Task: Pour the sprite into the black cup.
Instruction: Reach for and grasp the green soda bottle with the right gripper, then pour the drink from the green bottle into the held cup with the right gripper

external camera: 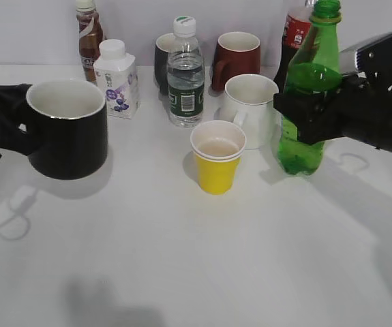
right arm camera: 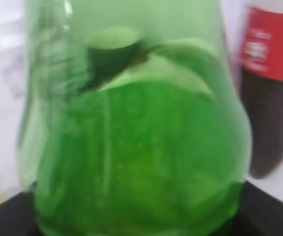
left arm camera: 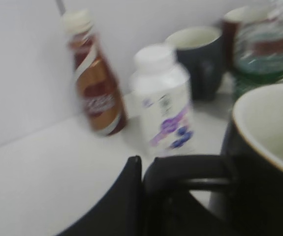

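The sprite (external camera: 309, 88) is a tall green bottle with a green cap on, held upright just above the table at the right. My right gripper (external camera: 303, 114) is shut round its middle. In the right wrist view the sprite (right arm camera: 136, 147) fills the middle of the frame, and the dark jaws show at the bottom corners. The black cup (external camera: 66, 128) has a white interior and hangs above the table at the left. My left gripper (external camera: 11, 126) is shut on its loop handle (left arm camera: 185, 169). The black cup's rim (left arm camera: 267, 132) shows at the right of the left wrist view.
A yellow paper cup (external camera: 217, 157) stands mid-table. Behind it are a white mug (external camera: 250, 109), a clear water bottle (external camera: 185, 75), a dark red mug (external camera: 236, 60), a dark mug (external camera: 163, 63), a cola bottle (external camera: 292, 41), a small white bottle (external camera: 116, 78) and a brown bottle (external camera: 88, 37).
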Controlling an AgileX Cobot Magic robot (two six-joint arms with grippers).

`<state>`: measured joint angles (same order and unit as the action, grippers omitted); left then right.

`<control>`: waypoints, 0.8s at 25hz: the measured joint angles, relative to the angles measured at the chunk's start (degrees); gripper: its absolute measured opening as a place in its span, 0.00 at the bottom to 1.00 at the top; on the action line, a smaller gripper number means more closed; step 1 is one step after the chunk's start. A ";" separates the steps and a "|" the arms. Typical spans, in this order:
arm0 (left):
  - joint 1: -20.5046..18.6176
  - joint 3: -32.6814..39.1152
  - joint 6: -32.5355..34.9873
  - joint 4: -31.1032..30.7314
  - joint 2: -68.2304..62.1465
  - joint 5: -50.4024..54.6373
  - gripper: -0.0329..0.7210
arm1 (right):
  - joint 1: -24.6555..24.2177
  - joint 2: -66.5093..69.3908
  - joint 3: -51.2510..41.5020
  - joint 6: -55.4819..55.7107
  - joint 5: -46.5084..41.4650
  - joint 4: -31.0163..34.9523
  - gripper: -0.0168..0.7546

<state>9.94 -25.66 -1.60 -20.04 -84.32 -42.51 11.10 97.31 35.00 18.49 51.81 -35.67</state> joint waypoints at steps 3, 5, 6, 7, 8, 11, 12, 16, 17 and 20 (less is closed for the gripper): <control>3.81 0.00 -0.34 0.17 4.27 3.94 0.09 | 1.46 -4.71 -0.10 0.19 -5.48 -2.07 0.57; 6.40 0.00 -1.78 0.17 6.44 6.85 0.09 | 3.42 -9.10 0.80 0.04 -11.59 -2.24 0.57; 7.56 0.00 -2.78 0.17 7.16 8.32 0.09 | 4.89 -10.75 1.78 -0.58 -15.51 -2.35 0.57; 8.44 0.05 -3.86 0.17 7.84 9.51 0.09 | 6.26 -12.21 2.82 -1.40 -18.86 -2.43 0.57; 9.42 0.05 -4.58 0.18 8.40 10.28 0.09 | 8.01 -13.64 4.24 -2.58 -22.69 -2.49 0.57; 11.85 -0.20 -5.29 0.23 9.25 11.82 0.09 | 13.29 -15.71 8.86 -8.41 -32.33 -2.51 0.57; 12.80 -0.69 -5.46 0.23 9.39 13.06 0.09 | 14.60 -15.78 10.27 -10.07 -34.60 -2.51 0.57; 16.47 -4.53 -5.68 0.29 9.44 20.72 0.09 | 19.46 -15.72 15.68 -18.49 -43.68 -2.45 0.57; 17.16 -5.41 -5.68 0.29 9.44 22.11 0.09 | 20.26 -15.72 16.45 -20.67 -45.08 -2.65 0.57; 19.26 -7.49 -5.74 0.29 9.51 25.96 0.09 | 22.16 -15.72 17.51 -26.63 -48.26 -3.28 0.57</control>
<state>29.20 -33.15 -7.34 -19.75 -74.81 -16.55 33.26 81.59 52.51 -8.14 3.55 -38.96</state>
